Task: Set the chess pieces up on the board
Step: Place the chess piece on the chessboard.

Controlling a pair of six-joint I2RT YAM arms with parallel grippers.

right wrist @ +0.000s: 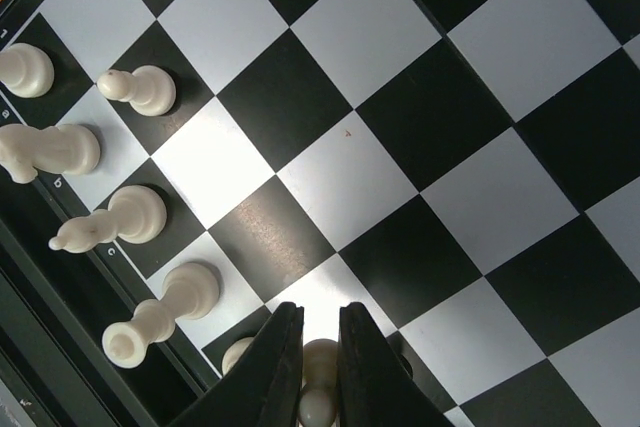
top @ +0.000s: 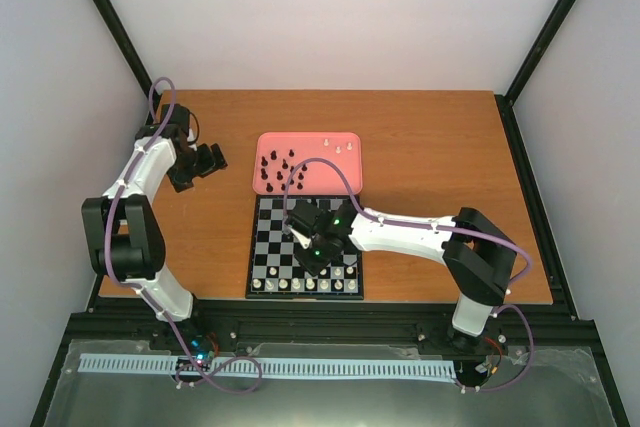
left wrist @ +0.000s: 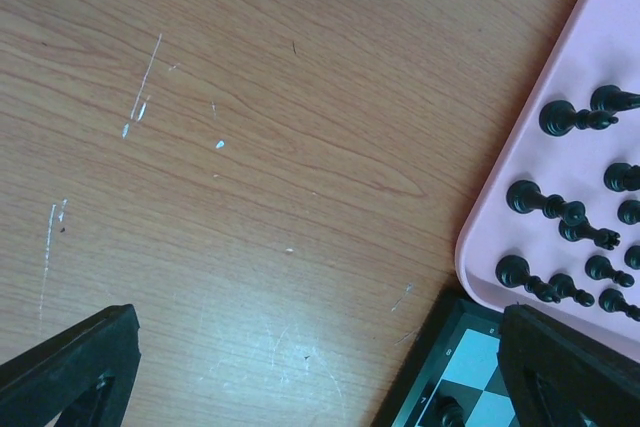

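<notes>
The orange-brown wooden table (top: 420, 147), scratched in places, stood inside pale walls (top: 330, 17) with black frame posts (top: 110, 17) at the corners. The flat square chessboard of black and pale checks (top: 265, 237) lay near the table's front edge, its sides parallel to the table's. Just behind it lay the pink rounded rectangular plastic tray (top: 345, 182), its long axis running left to right and its near rim meeting the board's far edge.

A row of small cream-white chess pieces (top: 300, 285) stood upright along the board's near edge, the line running left to right. Small black chess pieces (top: 275, 167) stood on the tray's left part, with a few cream-white ones (top: 340, 145) at its far right.

The right gripper (right wrist: 320, 347) hung over the board's near-middle squares with its fingers pressed against a single cream-white piece (right wrist: 320, 362), whose long axis ran along the fingers. Whether its base touched the board could not be told.

The left gripper (left wrist: 320, 367) hovered over bare wood left of the tray, fingers wide apart and holding nothing.
</notes>
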